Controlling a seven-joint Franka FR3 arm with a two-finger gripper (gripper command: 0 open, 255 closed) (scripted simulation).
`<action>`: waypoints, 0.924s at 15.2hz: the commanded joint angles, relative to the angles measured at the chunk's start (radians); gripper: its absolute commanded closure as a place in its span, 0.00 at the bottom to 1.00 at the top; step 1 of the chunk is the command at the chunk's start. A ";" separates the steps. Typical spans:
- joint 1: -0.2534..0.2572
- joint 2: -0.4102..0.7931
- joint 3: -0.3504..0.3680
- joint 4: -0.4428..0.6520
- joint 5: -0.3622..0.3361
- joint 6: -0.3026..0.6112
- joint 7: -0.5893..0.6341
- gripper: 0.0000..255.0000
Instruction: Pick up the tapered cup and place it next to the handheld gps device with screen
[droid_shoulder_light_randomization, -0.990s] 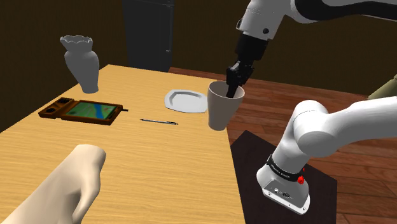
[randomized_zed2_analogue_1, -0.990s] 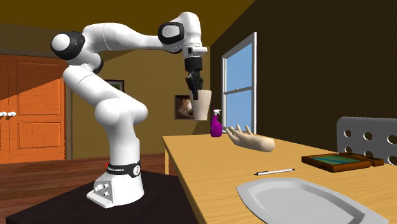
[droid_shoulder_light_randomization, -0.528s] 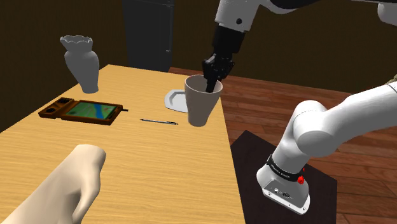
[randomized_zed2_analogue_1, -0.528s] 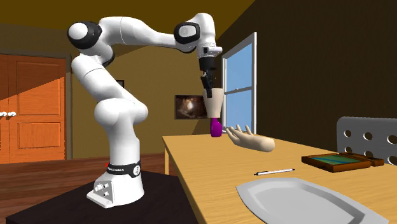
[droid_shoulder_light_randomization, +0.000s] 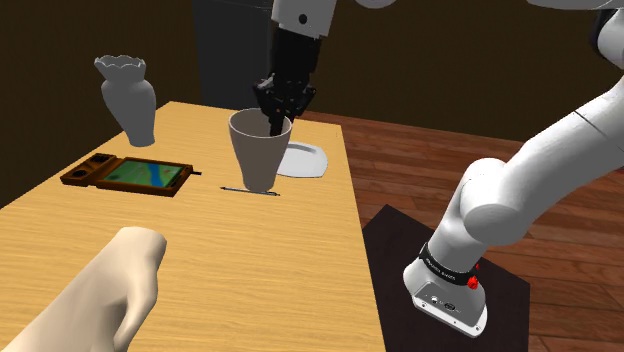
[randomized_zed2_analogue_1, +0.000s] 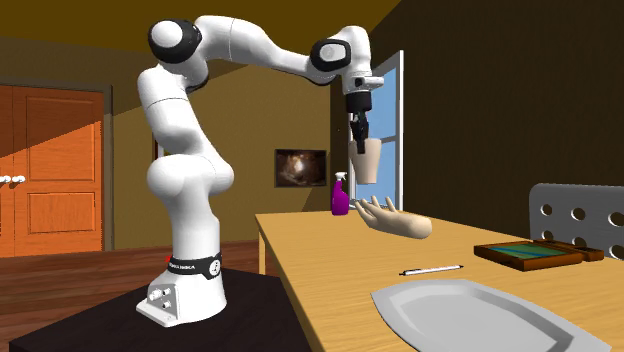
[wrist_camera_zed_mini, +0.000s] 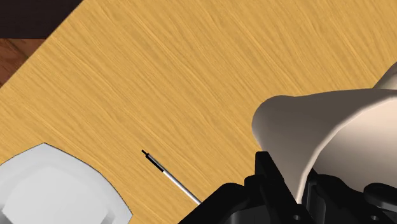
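Note:
An off-white tapered cup (droid_shoulder_light_randomization: 257, 152) hangs upright above the wooden table (droid_shoulder_light_randomization: 230, 270), over a thin pen (droid_shoulder_light_randomization: 250, 190). My black gripper (droid_shoulder_light_randomization: 276, 118) is shut on the cup's rim, one finger inside and one outside. The second exterior view has the cup (randomized_zed2_analogue_1: 364, 163) high over the table with the gripper (randomized_zed2_analogue_1: 356, 134) on top of it. In the wrist view the cup (wrist_camera_zed_mini: 331, 124) sits clasped in the gripper (wrist_camera_zed_mini: 298, 186). The handheld GPS device (droid_shoulder_light_randomization: 130, 173), brown-cased with a green and blue screen, lies flat to the shoulder view's left of the cup; it also appears as the GPS device (randomized_zed2_analogue_1: 530, 254).
A white vase (droid_shoulder_light_randomization: 128, 95) stands behind the GPS device. A white plate (droid_shoulder_light_randomization: 303, 160) lies near the table's far edge. A mannequin hand (droid_shoulder_light_randomization: 100, 290) rests at the front. A purple spray bottle (randomized_zed2_analogue_1: 341, 193) and a grey chair (randomized_zed2_analogue_1: 580, 215) stand by the table.
The arm has swung the held cup toward the shoulder view's left, from off the table's edge to over the pen, closer to the GPS device. The grip has stayed the same.

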 joint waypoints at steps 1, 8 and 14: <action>-0.010 0.090 0.030 0.074 -0.022 0.019 0.031 1.00; -0.014 0.401 0.112 0.376 -0.153 0.017 0.154 1.00; 0.058 0.702 0.141 0.724 -0.311 -0.062 0.259 1.00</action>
